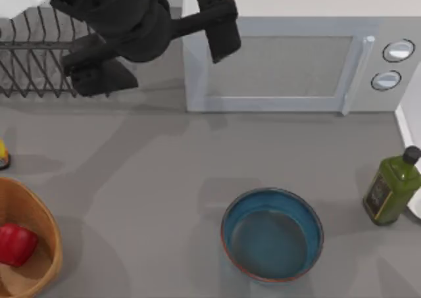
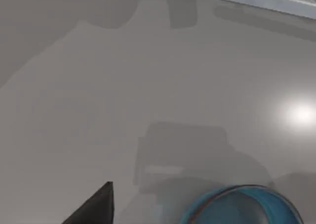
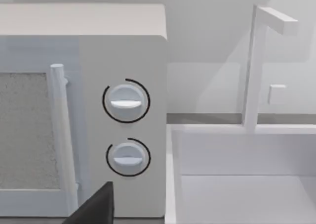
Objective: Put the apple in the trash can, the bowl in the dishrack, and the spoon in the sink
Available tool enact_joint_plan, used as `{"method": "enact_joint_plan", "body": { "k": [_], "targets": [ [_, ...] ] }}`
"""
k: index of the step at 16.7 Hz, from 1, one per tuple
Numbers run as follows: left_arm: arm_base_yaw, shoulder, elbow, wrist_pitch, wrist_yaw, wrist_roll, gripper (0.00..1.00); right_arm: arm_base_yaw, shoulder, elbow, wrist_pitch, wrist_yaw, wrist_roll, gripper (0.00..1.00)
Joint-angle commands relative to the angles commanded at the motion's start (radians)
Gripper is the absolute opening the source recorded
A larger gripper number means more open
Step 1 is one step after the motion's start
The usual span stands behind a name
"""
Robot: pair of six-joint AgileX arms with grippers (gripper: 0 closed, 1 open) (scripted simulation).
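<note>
The left hand (image 1: 220, 28) hangs high, grip unclear; descending off-centre, it would probably knock the bowl (image 1: 272, 234) away from the dishrack (image 1: 33, 61).

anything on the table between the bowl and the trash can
No. In the top view the grey tabletop between the bowl and the trash can is bare, with just shadows across it. The apple already sits inside the can.

Rendered kitchen counter, microwave (image 1: 276, 64) at the back, wire dishrack (image 1: 33, 61), sink (image 3: 242, 174) with faucet (image 3: 256, 61), olive oil bottle (image 1: 391, 187)
</note>
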Motion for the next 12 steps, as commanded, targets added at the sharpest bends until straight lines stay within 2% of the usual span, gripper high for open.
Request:
{"method": "enact_joint_plan", "body": {
  "k": [7,12],
  "targets": [
    [-0.298,0.588,0.584,-0.347,0.029,-0.199,1.00,0.000,0.000,0.000,0.000,0.000,0.000,1.00],
    [-0.425,0.789,0.801,-0.478,0.048,-0.270,1.00,0.000,0.000,0.000,0.000,0.000,0.000,1.00]
  ]
}}
